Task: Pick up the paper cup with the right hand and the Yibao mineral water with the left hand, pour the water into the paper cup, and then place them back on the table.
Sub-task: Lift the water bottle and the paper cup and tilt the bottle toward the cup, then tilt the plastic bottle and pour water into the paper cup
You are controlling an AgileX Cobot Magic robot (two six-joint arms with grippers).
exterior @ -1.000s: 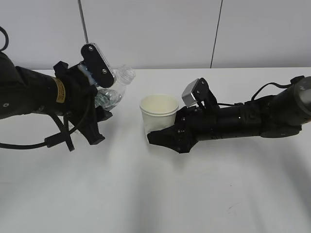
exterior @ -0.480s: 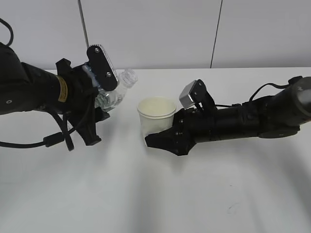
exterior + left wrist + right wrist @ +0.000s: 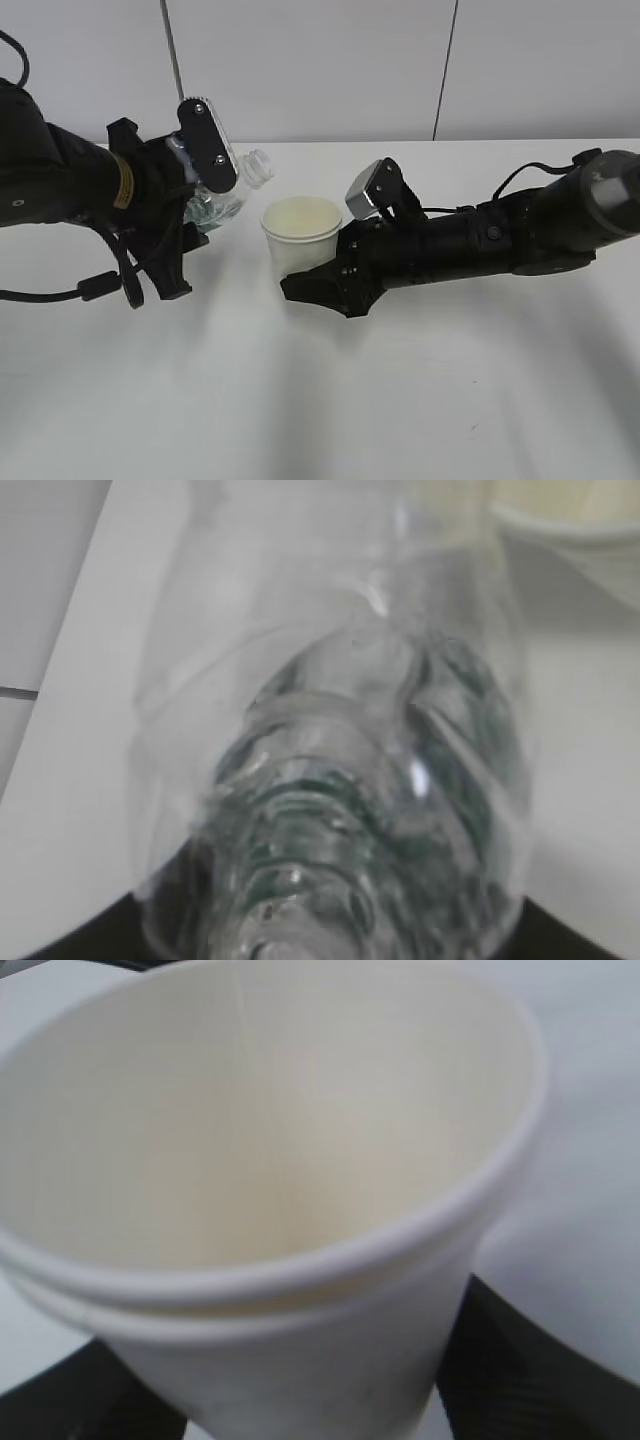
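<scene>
So the paper cup has slid left toward the bottle since a second ago, right arm tagging along, and the bottle now leans closer over it. Using the cup as the anchor: nearest the camera, just below and right of it, the right hand has its jaws closed around the cup's lower wall, cup upright. Right wrist view shows a pale inside; can't tell if any water's in there. Just left of the cup, the left hand has its jaws clamped on the Yibao mineral water, tilted, open neck pointing at the rim. White worktop underneath.
</scene>
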